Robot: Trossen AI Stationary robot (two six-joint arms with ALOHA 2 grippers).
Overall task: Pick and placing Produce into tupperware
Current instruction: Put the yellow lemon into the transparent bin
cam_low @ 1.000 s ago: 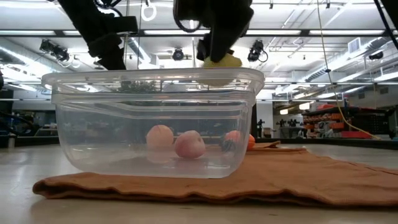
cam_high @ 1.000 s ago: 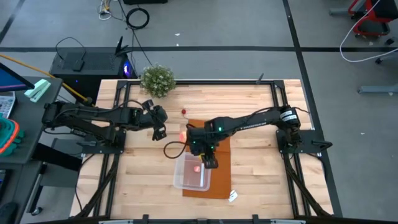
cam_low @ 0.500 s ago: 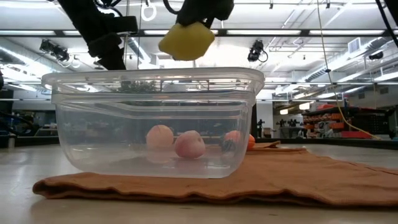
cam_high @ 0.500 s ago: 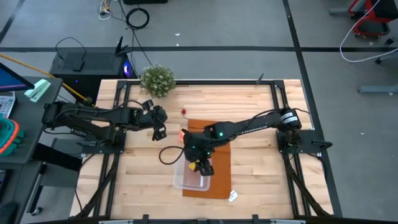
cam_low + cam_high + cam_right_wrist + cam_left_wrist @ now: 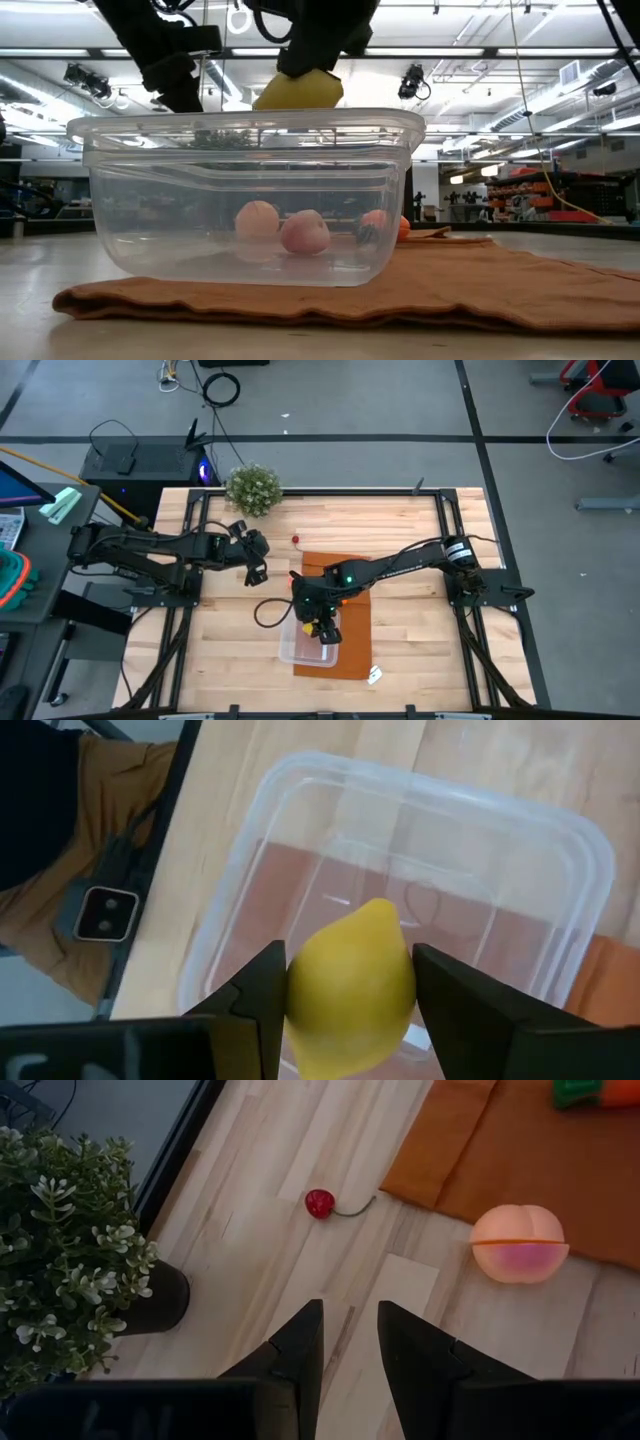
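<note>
My right gripper (image 5: 318,628) hovers over the clear tupperware (image 5: 300,650), shut on the yellow lemon (image 5: 350,985). In the low view the lemon (image 5: 298,90) hangs just above the box rim (image 5: 245,125). One pinkish piece lies on the tupperware floor. The box stands on a brown-orange mat (image 5: 450,275). My left gripper (image 5: 254,573) waits open above bare wood left of the mat. A peach-like fruit (image 5: 519,1243) lies on the wood at the mat's edge, a red cherry (image 5: 319,1203) farther back, and the carrot (image 5: 590,1090) on the mat. My right gripper pinches the lemon between its two fingers (image 5: 262,982), which sit on its two opposite sides (image 5: 300,990). The fingers come from above, pointing down. The lemon is lifted clear, its lower part (image 5: 298,100) level with the tupperware's rim.
A bushy potted plant (image 5: 252,488) stands near the far left corner of the table. A small white object (image 5: 376,676) lies by the mat's near right corner. Bare wood stretches to the right of the mat (image 5: 352,575) and along the near edge.
My right gripper has carried the lemon from the box's far side toward the near-left, over the tupperware's middle, and then lowered it to rim height. It has stayed shut on the lemon. The left arm has kept still.
</note>
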